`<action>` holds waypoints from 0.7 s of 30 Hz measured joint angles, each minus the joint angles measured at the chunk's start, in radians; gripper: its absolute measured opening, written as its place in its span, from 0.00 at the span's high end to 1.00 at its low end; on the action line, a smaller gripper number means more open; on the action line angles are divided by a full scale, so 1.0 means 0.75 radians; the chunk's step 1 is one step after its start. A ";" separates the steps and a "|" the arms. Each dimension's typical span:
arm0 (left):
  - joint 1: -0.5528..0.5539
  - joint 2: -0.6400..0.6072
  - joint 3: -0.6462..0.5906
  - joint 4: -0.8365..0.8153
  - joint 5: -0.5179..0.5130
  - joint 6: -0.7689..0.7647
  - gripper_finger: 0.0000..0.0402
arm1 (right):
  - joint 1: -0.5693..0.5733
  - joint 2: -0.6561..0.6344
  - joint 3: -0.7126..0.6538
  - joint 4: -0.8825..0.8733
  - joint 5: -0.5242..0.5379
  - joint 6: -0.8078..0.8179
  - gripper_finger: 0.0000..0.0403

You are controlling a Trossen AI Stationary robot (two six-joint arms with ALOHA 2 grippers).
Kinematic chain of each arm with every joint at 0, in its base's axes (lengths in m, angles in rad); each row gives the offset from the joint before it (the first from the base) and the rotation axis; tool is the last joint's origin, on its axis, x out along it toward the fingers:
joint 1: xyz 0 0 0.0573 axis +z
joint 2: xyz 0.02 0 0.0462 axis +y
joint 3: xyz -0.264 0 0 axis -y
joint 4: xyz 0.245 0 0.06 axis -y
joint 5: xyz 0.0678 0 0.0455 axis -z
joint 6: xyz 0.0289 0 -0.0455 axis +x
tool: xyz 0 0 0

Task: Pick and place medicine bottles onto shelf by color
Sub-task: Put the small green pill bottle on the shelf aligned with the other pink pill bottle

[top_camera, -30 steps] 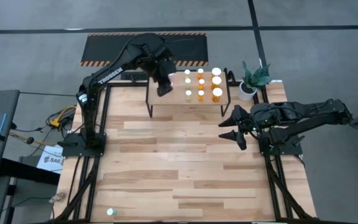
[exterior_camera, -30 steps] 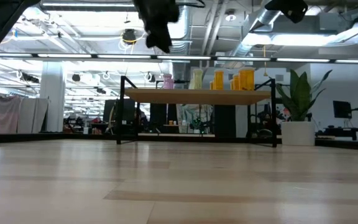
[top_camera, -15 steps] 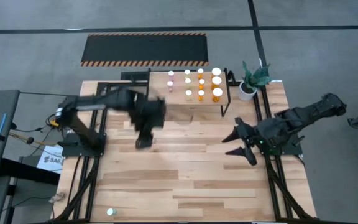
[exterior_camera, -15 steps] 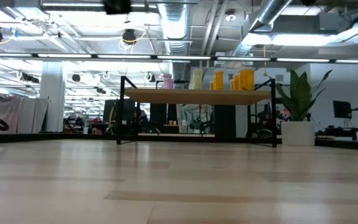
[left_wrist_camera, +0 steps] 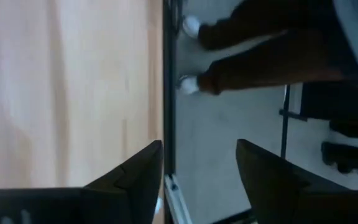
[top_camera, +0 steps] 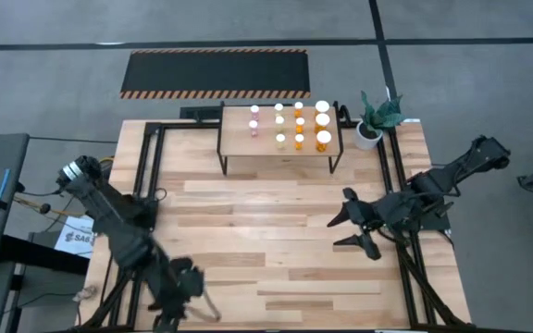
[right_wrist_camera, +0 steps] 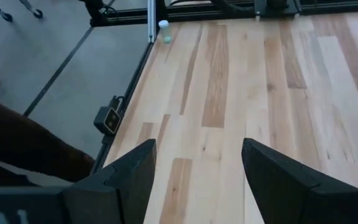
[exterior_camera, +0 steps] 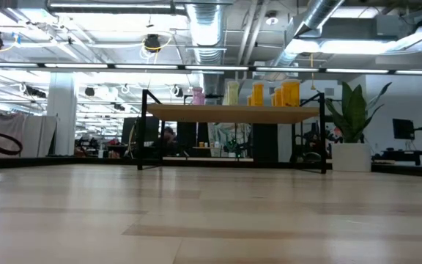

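Note:
The shelf [top_camera: 237,141] stands at the table's far middle on black legs; it also shows in the low view [exterior_camera: 226,112]. On its top stand two pink bottles [top_camera: 254,119], pale greenish ones [top_camera: 279,115] and several orange ones [top_camera: 322,129], all white-capped. One small greenish bottle [right_wrist_camera: 163,30] stands upright near the table's near left corner. My left gripper [top_camera: 191,300] is open and empty over that corner; its wrist view [left_wrist_camera: 201,180] looks past the table's edge at the floor. My right gripper [top_camera: 338,233] is open and empty above the table's right middle, as its wrist view [right_wrist_camera: 197,177] also shows.
A white pot with a green plant [top_camera: 369,132] stands right of the shelf. A black mat with striped edges [top_camera: 216,72] lies on the floor beyond the far edge. A person's legs [left_wrist_camera: 260,50] stand on the floor by the table's edge.
My left arm has swung away from the shelf, toward the table's near left corner, and is still well above the table there, empty and open. My right gripper has drifted toward the near edge. The bottles on the shelf have stayed in place.

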 joint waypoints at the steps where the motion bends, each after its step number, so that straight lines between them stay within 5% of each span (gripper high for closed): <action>1: -0.042 0.013 -0.020 0.001 -0.008 -0.027 0.49 | 0.000 0.019 0.000 0.019 0.000 0.015 0.35; 5: -0.177 0.093 -0.049 -0.005 -0.033 -0.013 0.40 | -0.001 0.093 0.000 0.073 0.000 0.076 0.35; 10: -0.317 0.180 -0.049 -0.030 -0.231 0.169 0.33 | -0.012 0.166 0.000 0.164 0.001 0.182 0.35; 15: -0.449 0.274 -0.051 -0.125 -0.402 0.209 0.31 | -0.039 0.217 0.001 0.235 0.004 0.281 0.35; 21: -0.563 0.332 -0.135 -0.082 -0.423 0.232 0.31 | -0.063 0.268 0.001 0.298 0.007 0.332 0.35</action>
